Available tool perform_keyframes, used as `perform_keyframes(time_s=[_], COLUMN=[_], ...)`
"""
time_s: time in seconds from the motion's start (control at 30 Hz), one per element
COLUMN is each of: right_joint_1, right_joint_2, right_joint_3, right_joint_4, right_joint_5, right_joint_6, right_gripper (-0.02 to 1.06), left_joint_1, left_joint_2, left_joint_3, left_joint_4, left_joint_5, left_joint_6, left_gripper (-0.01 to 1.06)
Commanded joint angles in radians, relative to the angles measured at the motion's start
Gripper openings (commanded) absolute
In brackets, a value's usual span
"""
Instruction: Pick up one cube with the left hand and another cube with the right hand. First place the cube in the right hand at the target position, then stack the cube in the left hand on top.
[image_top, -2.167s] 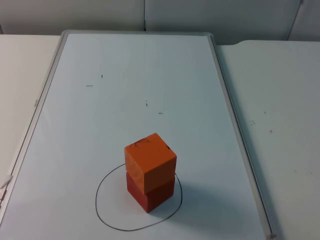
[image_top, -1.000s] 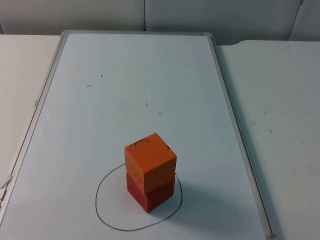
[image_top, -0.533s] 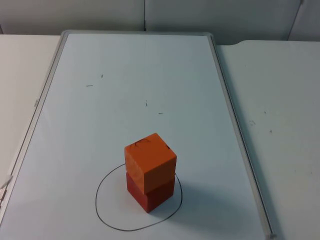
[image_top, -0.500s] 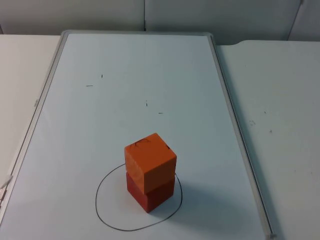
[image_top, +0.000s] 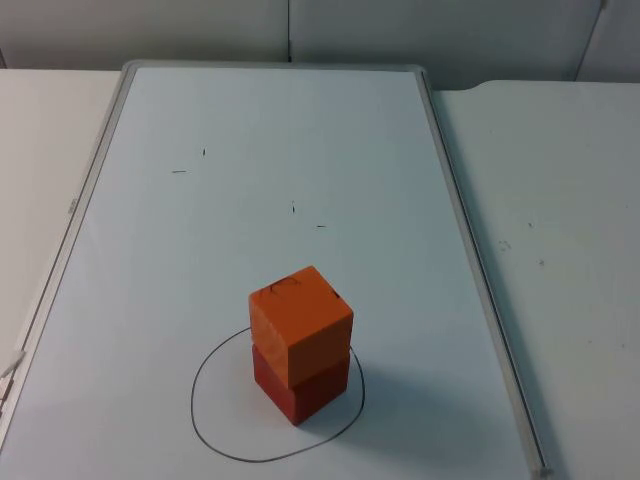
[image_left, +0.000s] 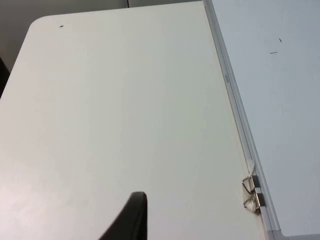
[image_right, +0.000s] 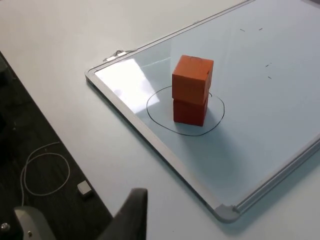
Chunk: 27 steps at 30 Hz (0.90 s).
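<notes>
Squarely, matte orange cube (image_top: 300, 323) atop red cube (image_top: 300, 388), inside drawn circle (image_top: 215, 428), glossy whiteboard (image_top: 250, 180), gripper states unclear.

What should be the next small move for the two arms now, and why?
Probably none beyond waiting away from the stack. The orange cube already sits on the red cube inside the drawn circle on the whiteboard, nothing touching it. The left end effector hangs beside the board over the table, the right end effector well back.

The red cube's (image_top: 300, 388) top is hidden by the orange cube (image_top: 300, 325). The whiteboard (image_top: 300, 150) is cut off by the near edge.
</notes>
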<state>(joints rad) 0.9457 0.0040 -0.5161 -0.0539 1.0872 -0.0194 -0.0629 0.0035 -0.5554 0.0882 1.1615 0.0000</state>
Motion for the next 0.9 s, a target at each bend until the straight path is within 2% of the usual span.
perform_keyframes(time_s=[0.0,0.07,0.33,0.47,0.6,0.63,0.8,0.83,0.87], right_joint_1=[0.005,0.005,0.005,-0.057,-0.279,-0.279,-0.581,-0.581,-0.624], right_joint_2=[-0.004,-0.004,-0.004,-0.004,-0.004,-0.004,-0.004,-0.004,-0.004], right_joint_3=[0.007,0.007,0.007,0.007,0.007,0.007,0.007,0.007,0.007], right_joint_4=[0.008,0.004,0.004,0.003,0.003,0.003,0.003,0.003,0.003], right_joint_5=[-0.009,-0.009,-0.009,-0.009,-0.009,-0.009,-0.009,-0.009,-0.009], right_joint_6=[0.008,0.038,0.038,0.039,0.039,0.039,0.039,0.039,0.039], right_gripper=[1.05,1.05,1.05,1.05,1.05,1.05,1.05,1.05,1.05], left_joint_1=[0.003,0.003,0.003,0.003,0.003,0.003,0.003,0.003,0.003], left_joint_2=[-0.003,-0.003,-0.003,-0.003,-0.003,-0.003,-0.003,-0.003,-0.003], left_joint_3=[0.003,0.003,0.003,0.003,0.003,0.003,0.003,0.003,0.003], left_joint_4=[-0.006,-0.006,-0.004,-0.004,-0.004,-0.004,-0.004,-0.004,-0.004], left_joint_5=[-0.012,-0.012,-0.011,-0.011,-0.011,-0.011,-0.011,-0.011,-0.011], left_joint_6=[0.000,0.000,0.000,0.000,0.000,0.000,0.000,0.000,0.000], left_gripper=[1.05,1.05,1.05,1.05,1.05,1.05,1.05,1.05,1.05])
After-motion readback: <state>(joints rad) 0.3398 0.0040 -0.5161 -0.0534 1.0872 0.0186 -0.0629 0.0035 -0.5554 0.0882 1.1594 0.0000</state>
